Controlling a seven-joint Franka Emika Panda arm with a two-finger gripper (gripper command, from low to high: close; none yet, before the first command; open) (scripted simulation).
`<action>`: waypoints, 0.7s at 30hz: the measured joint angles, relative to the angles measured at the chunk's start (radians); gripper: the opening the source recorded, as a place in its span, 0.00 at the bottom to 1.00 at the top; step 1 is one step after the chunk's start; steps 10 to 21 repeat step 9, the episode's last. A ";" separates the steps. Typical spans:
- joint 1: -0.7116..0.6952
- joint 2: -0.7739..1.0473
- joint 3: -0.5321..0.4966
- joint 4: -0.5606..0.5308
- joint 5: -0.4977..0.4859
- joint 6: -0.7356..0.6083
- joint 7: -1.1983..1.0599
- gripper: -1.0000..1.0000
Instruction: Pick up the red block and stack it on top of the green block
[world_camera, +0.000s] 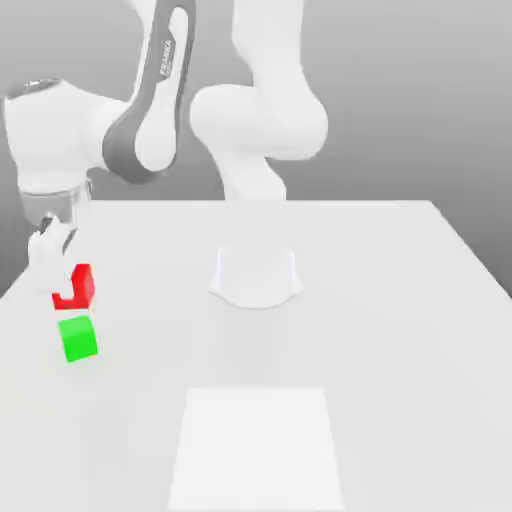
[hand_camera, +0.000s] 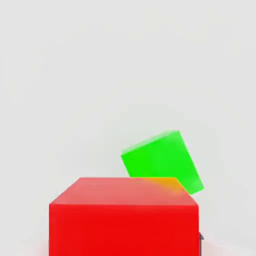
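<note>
The red block hangs between the fingers of my gripper at the exterior view's left, lifted a little above the table. Just below it in that view sits the green block on the white table, with a narrow gap between the two. In the hand view the red block fills the foreground with the green block behind it, turned at an angle. The gripper is shut on the red block.
The white table spreads to the exterior view's right. The arm's round base stands mid-table. A paler square patch lies on the table near the front.
</note>
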 joint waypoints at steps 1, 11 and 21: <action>0.006 0.030 -0.006 0.001 0.023 0.028 -0.015 0.00; 0.022 0.202 0.028 0.006 0.219 0.183 -0.150 1.00; 0.022 0.202 0.028 0.006 0.219 0.183 -0.150 1.00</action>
